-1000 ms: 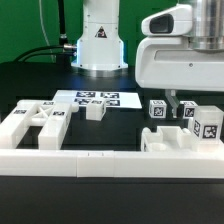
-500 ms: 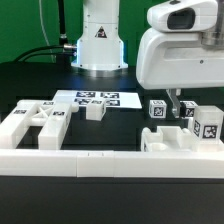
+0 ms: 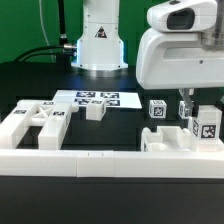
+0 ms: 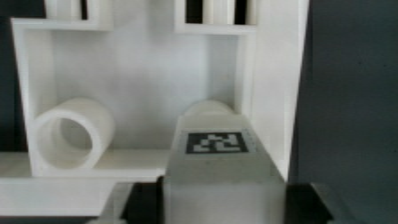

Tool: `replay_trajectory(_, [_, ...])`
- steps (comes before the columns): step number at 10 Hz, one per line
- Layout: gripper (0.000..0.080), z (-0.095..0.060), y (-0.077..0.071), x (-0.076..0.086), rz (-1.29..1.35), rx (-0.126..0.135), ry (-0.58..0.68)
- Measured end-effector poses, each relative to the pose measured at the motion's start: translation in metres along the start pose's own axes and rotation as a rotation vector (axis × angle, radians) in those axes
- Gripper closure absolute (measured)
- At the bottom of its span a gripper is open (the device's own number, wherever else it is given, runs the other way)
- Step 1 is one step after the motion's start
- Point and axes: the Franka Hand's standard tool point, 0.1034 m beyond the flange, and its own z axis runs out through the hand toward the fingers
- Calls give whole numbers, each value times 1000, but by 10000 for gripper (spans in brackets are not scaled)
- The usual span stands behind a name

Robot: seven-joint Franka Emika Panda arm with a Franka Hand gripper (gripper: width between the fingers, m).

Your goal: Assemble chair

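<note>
Evidently the screwing-in of a part is in hand: the gripper (image 3: 199, 108) straddles a tagged chair piece (image 3: 206, 126), well to the exterior view's right of the marker board (image 3: 97, 98). The jaws actually clamp it. The next move calls for a turn, then a release.

Exterior view: I see bright, even light, seemingly from above, with soft short shadows. White chair parts (image 3: 30, 125) nearly clip; table (image 3: 125, 125) stays black. Both feeds low-res. Wrist view is soft up close, tag (image 4: 217, 142) smeared.
</note>
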Motion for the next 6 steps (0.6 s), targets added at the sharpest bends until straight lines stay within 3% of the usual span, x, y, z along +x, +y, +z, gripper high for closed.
replay_trajectory(2, [515,0,-2,0,226,3,7])
replay_trajectory(4, [515,1,-3,-3,594,33,55])
replay_trajectory(6, [515,0,-4,-4,730,39,53])
